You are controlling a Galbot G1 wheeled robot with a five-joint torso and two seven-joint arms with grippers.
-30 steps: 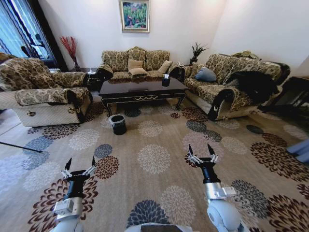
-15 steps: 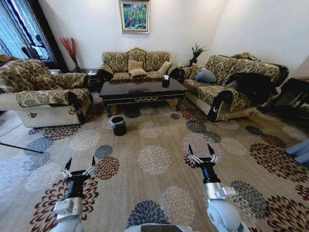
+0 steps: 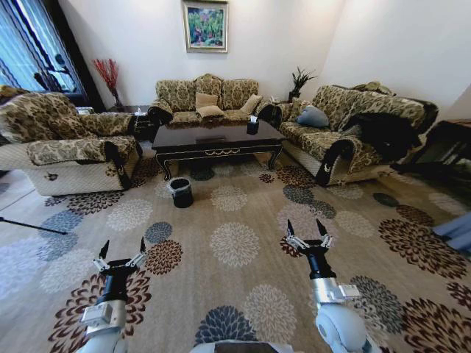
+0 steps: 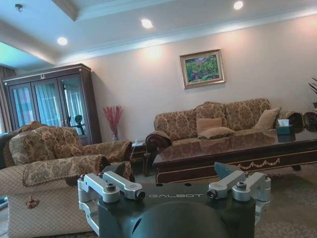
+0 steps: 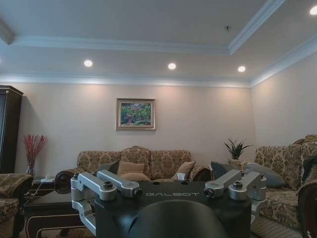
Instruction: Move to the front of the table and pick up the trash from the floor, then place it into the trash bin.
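Observation:
The dark glossy table (image 3: 217, 138) stands across the room ahead, in front of the back sofa; the left wrist view shows its long side (image 4: 233, 151). The small black trash bin (image 3: 180, 191) sits on the carpet just before the table's left front corner. The trash is out of view. My left gripper (image 3: 123, 246) is held low at the left, open and empty. At the right, my right gripper (image 3: 305, 228) hangs open over the carpet, also empty. Both are far short of the bin and table.
A patterned armchair (image 3: 66, 143) is at the left, a sofa (image 3: 210, 94) behind the table, another sofa (image 3: 353, 125) at the right. A thin dark rod (image 3: 29, 224) lies on the floor far left. Open flowered carpet (image 3: 235, 243) stretches between me and the table.
The whole picture has shifted slightly, so the camera has moved a little. Both grippers hold the same open pose.

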